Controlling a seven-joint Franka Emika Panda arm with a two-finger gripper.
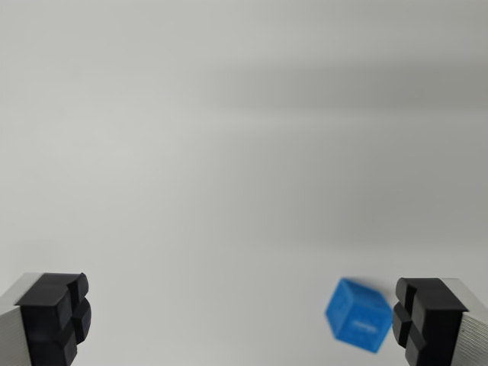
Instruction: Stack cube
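Gripper [240, 320] spread wide, blocky black rubber pads [57, 316] on grey metal fingers; a slightly blurred, glossy blue cube [358, 314] lies near the right pad on the plain, matte white surface [229, 152]

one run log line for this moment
gripper: open, holding nothing | small blue plastic cube: on plain white surface, beside finger at wrist view's right | second cube: not in view

one blue cube [358, 315], two black fingertips [55, 316]

No readable text anywhere; blue cube [358, 315] face shows only blurred embossed marks
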